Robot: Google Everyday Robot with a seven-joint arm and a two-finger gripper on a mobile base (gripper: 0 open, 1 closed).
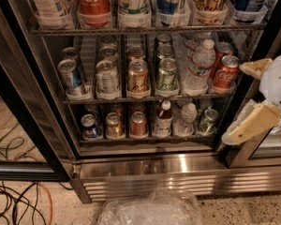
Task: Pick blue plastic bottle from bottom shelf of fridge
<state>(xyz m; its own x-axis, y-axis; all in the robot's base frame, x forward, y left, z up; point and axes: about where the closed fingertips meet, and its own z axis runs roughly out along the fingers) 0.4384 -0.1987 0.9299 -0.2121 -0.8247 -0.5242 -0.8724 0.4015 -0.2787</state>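
Observation:
The fridge stands open in front of me, with wire racks and a ribbed steel base. On the bottom shelf a plastic bottle stands upright fourth from the left; it has a white cap, a dark brown-red body and a pale label. My gripper is at the right edge, outside the fridge and right of the shelves, level with the bottom shelf. Its two pale fingers stand spread apart and hold nothing.
On the bottom shelf, three cans stand left of the bottle; a clear water bottle and a green can stand right of it. More cans fill the upper racks. A crumpled plastic bag and cables lie on the floor.

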